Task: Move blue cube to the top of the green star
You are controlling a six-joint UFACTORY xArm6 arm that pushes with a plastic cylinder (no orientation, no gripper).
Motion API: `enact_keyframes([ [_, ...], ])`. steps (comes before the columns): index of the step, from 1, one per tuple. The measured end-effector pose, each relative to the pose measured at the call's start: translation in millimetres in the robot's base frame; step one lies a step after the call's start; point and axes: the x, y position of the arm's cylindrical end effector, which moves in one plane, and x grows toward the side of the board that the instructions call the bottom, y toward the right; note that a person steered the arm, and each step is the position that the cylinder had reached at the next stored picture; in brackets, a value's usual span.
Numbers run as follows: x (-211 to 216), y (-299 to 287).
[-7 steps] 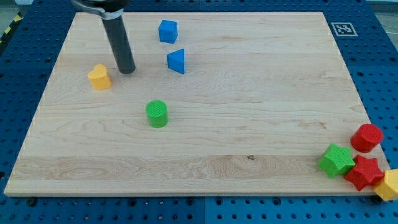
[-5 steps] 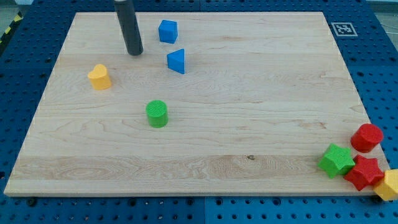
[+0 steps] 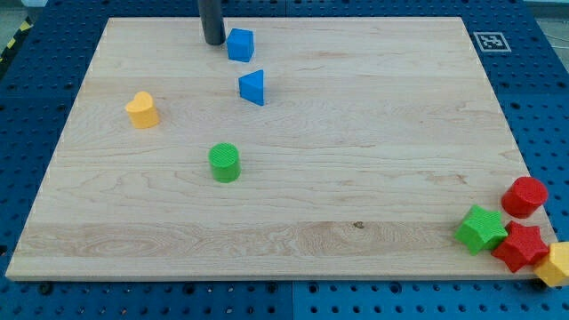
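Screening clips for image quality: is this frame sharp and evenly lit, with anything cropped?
Camera view: lighting is even and soft, with no glare on the wooden board. The blue cube, green star and my tip, just left of the cube, look sharp. The yellow block at the view's right is cut by the frame edge, and the rod's upper part leaves the top.

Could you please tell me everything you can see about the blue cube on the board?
The blue cube is a small, solid-looking block of even bright blue with a matte, plastic-like surface. It sits flat on the wooden board near the view's top edge, left of centre, turned slightly so one vertical edge faces the camera. My tip stands just to its left, very close; whether they touch cannot be told. The blue triangular block lies below it, clearly apart. Nothing rests on the cube.
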Motion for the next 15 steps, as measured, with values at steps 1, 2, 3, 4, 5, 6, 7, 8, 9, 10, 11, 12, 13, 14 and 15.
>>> enact_keyframes([
  [1, 0, 10],
  [2, 1, 23],
  [3, 15, 42],
  [4, 34, 60],
  [5, 52, 74],
  [6, 73, 88],
  [7, 94, 104],
  [8, 114, 119],
  [9, 128, 133],
  [10, 138, 149],
  [11, 141, 165],
  [12, 145, 186],
  [13, 141, 189],
  [14, 142, 203],
  [15, 148, 227],
])
